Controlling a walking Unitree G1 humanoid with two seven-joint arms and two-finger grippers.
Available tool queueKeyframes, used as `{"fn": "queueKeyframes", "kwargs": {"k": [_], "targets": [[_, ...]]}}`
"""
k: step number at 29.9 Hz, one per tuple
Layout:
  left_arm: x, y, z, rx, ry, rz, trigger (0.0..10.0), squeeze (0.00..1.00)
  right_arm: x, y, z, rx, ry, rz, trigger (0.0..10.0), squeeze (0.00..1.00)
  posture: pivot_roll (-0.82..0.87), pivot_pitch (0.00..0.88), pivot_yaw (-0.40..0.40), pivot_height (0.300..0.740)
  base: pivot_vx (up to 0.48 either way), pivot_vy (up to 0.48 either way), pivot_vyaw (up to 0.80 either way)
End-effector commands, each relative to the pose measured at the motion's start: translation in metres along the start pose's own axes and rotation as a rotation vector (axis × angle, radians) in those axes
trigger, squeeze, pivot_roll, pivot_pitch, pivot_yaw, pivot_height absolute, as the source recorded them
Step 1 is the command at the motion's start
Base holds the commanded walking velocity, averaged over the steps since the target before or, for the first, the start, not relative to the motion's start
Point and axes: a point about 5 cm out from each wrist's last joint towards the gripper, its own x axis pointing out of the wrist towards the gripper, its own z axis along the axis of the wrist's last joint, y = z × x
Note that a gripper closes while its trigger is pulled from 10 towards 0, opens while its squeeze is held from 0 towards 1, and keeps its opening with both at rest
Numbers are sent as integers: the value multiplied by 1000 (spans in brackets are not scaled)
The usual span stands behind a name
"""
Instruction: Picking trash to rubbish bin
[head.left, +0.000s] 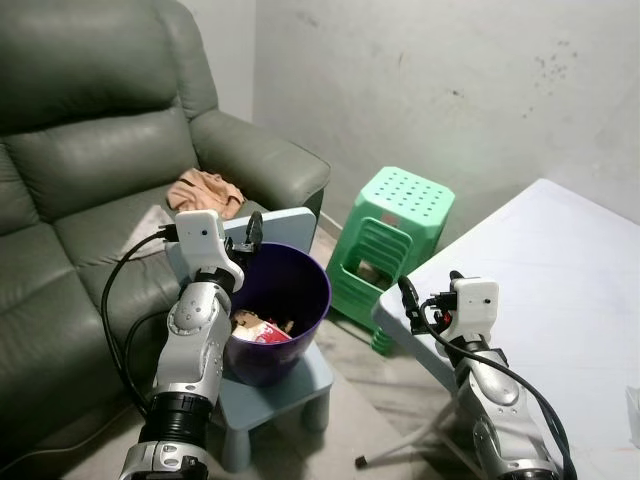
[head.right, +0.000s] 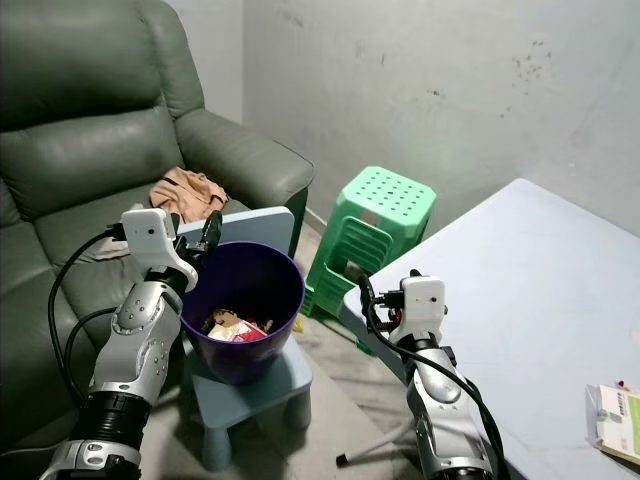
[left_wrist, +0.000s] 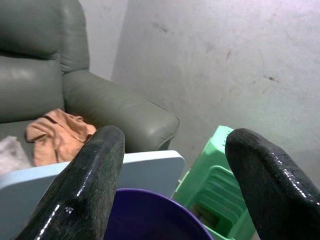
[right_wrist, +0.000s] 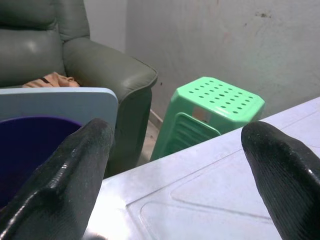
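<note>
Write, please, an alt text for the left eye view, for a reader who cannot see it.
The robot's left pincer hangs open above a purple bin with trash inside, which stands on a small blue stool beside a green sofa. The right pincer is at the edge of a white table.

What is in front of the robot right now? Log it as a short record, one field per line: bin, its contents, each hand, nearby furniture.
bin: round dark purple plastic rubbish bin, standing on a small pale blue plastic stool
bin contents: crumpled red and white wrappers at the bottom
left hand: left hand open, empty, above the bin's near-left rim
right hand: right hand open, empty, at the edge of the white folding table
furniture: grey-green leather sofa with an orange cloth on its seat; stacked mint green plastic stools by the wall
</note>
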Motion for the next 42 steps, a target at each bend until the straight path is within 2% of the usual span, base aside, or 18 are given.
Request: {"fn": "queueKeyframes", "kwargs": {"k": [1, 8, 14, 17, 22, 42], "targets": [[2, -7, 2, 4, -7, -35, 10000, 0, 0, -6, 2, -10, 0, -18, 10000, 0, 28, 0, -134, 740, 0, 0, -781], [1, -8, 1, -2, -4, -54, 10000, 0, 0, -4, 2, -6, -2, -25, 10000, 0, 25, 0, -130, 740, 0, 0, -781], [2, -9, 3, 0, -20, -61, 10000, 0, 0, -4, 2, -4, -2, -25, 10000, 0, 24, 0, -127, 740, 0, -446, -781], [2, -8, 5, -44, -31, -38, 10000, 0, -1, -4, 1, -4, -1, -28, 10000, 0, 25, 0, -127, 740, 0, 0, -781], [2, -8, 5, 0, -21, -32, 10000, 0, -2, -5, 2, -6, -8, -28, 10000, 0, 21, 0, -127, 740, 0, 0, -767], [1, -9, 3, -9, -15, -28, 10000, 0, -5, -6, 1, -8, -1, -32, 10000, 0, 15, 0, -131, 740, 0, 0, -762]]}}
